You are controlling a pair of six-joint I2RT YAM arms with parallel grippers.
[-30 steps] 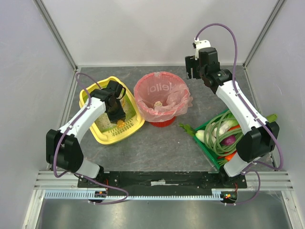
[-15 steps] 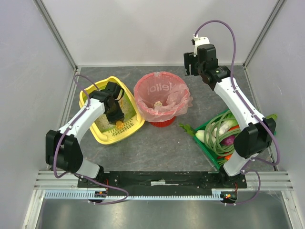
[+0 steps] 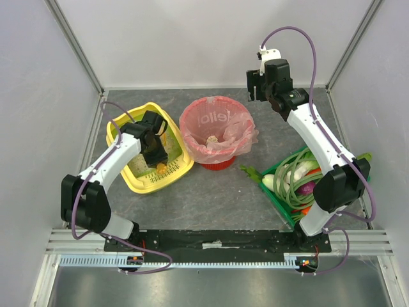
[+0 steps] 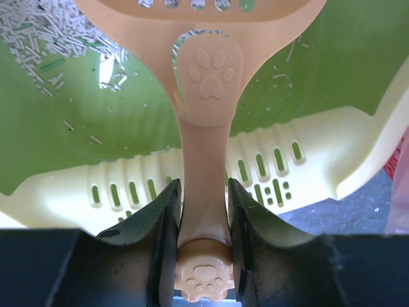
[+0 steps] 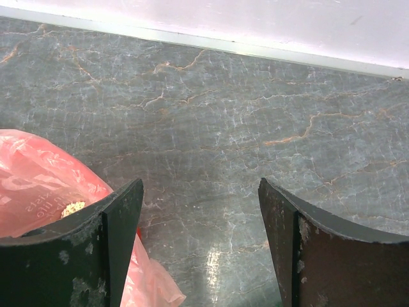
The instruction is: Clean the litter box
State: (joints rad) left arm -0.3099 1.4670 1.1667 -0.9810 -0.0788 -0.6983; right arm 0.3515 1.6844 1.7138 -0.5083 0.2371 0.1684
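The yellow litter box [image 3: 179, 167] with green inner walls [image 4: 332, 64] sits on the left of the table, pale litter [image 4: 51, 32] inside it. My left gripper [image 3: 156, 155] hangs over the box, shut on the handle of an orange scoop [image 4: 208, 83] with paw prints; its slotted blade reaches toward the litter. The slotted rim [image 4: 268, 166] lies under the handle. My right gripper [image 3: 255, 89] is raised at the back right, beyond the red bin, open with nothing between its fingers [image 5: 112, 249].
A round red bin with a pink bag [image 3: 217, 131] stands between the arms, a small beige lump inside it; its pink bag [image 5: 38, 185] shows beside the right gripper. A green tray of vegetables [image 3: 295, 180] lies at the right. White walls close the back and sides.
The right arm lifted and drew slightly back toward the rear wall during the first half second, then stayed. The left gripper and scoop have barely moved.
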